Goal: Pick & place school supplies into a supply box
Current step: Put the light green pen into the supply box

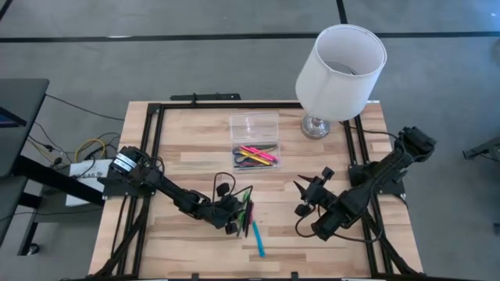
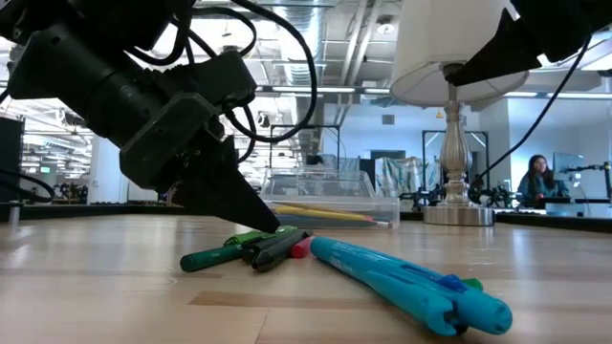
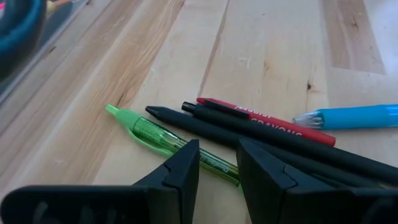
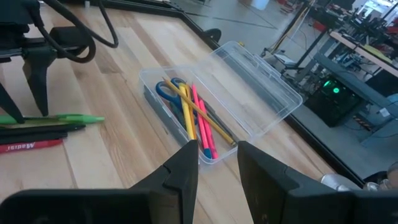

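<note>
The left tool (image 1: 237, 221) is lowered to the desk (image 1: 187, 148) at the end of its outstretched arm, fingers (image 3: 180, 171) pointing down over a small cluster of pens. Its fingers stand a little apart and straddle the green pen (image 3: 163, 136), with nothing pinched between them. Just beside the green pen, on the side away from the arm's base, lie a black pen (image 3: 249, 137) and a red crayon (image 3: 273, 121), all roughly parallel. A little past them, nearer the desk's front edge, lies a blue pen (image 1: 256, 240), separate from the cluster.

The right tool (image 1: 305, 199) is held above the desk, well apart from the pens, with its arm bent back toward the right corner. Its fingers (image 4: 180, 165) are spread with an empty gap between them, and they point toward the box.

Farther from both tools, near the middle of the desk, the clear box (image 1: 255, 144) lies open with its lid (image 4: 261, 78) folded flat behind it. Inside are blue-handled scissors (image 4: 169, 90), a yellow pencil (image 4: 186, 115) and pink markers (image 4: 202, 124), lying lengthwise and crossing one another.

Beyond the box, at the far right corner, stands a lamp (image 1: 337, 74) with a white shade.
</note>
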Controlling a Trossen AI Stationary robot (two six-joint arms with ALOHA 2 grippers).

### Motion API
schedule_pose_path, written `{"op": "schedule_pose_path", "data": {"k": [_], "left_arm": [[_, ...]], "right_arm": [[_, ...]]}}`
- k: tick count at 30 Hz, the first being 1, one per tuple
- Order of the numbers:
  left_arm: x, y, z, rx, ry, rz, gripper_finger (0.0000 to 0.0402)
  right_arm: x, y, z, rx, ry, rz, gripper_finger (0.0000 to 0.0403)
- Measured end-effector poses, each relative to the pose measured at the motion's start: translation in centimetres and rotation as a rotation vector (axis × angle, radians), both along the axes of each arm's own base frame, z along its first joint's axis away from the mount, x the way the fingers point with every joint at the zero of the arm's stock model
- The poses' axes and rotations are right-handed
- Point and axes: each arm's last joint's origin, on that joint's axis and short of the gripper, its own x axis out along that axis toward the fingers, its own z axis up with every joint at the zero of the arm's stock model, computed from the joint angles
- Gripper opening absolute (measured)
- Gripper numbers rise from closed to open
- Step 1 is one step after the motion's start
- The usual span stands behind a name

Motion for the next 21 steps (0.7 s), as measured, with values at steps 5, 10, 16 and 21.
{"op": "schedule_pose_path", "data": {"k": [5,10,16,21], "left_arm": [[-0.07,0.05,-0.04,0.005,0.007,0.007,0.0103],[-0.21,0.11,-0.13,-0.002,0.025,0.022,0.0102],[-0.32,0.16,-0.22,-0.013,0.036,0.036,0.0103],[-0.34,0.18,-0.25,-0.028,0.037,0.049,0.0103]], "right_arm": [[0.0,0.0,0.0,0.001,0.001,0.0,0.0108],[0.0,0.01,-0.01,0.004,0.003,0.001,0.0108],[0.0,0.01,-0.02,0.006,0.004,0.001,0.0108],[0.0,0.02,-0.02,0.008,0.004,0.001,0.0108]]}}
